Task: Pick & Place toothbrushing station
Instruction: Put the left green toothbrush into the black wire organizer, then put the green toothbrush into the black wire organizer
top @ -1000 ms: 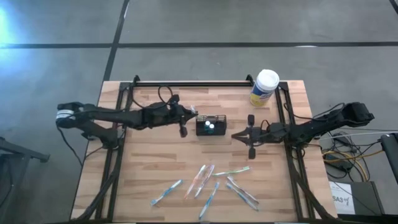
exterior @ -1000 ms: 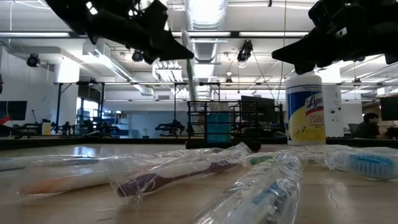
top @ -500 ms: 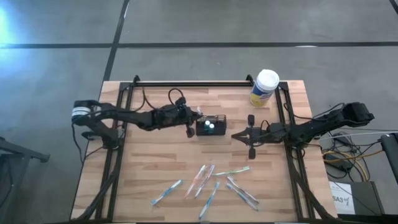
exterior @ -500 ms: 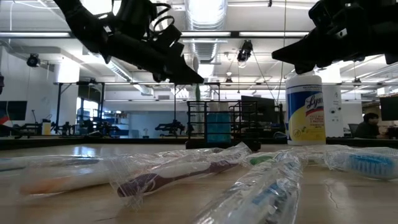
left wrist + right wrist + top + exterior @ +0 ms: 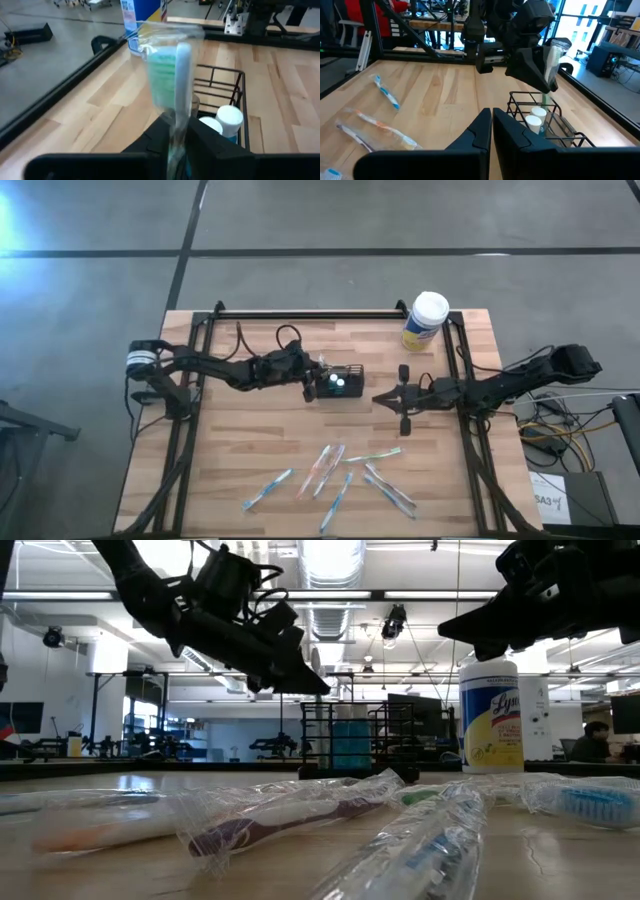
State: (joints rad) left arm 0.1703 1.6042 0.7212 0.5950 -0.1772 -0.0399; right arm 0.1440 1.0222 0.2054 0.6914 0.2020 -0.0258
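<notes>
The toothbrushing station, a small black wire caddy (image 5: 340, 383) with white-capped items inside, stands mid-table, and also shows in the left wrist view (image 5: 227, 82). My left gripper (image 5: 312, 380) is at the caddy's left side, just opening around a plastic-wrapped toothbrush (image 5: 172, 75) with teal bristles. In the right wrist view the toothbrush (image 5: 553, 56) stands upright and its lower end (image 5: 545, 103) reaches down into the caddy (image 5: 560, 127). My right gripper (image 5: 378, 399) waits shut to the right of the caddy, holding nothing. My left gripper's two fingers are parting on either side of the wrapped toothbrush's handle (image 5: 175, 131), below the bristle head. The fingers come nearly level from the table's left and lie across the handle. The toothbrush stands upright, head up, with its lower end inside the caddy's left part.
Several wrapped toothbrushes (image 5: 335, 470) lie scattered near the table's front edge. A yellow-and-blue canister with a white lid (image 5: 425, 320) stands at the far right. Black frame rails (image 5: 310, 313) run along the table's far edge and sides.
My left gripper has moved down and toward the table's right, up to the caddy, carrying the wrapped toothbrush. The toothbrush's lower end now reaches into the caddy. My right gripper has kept still.
</notes>
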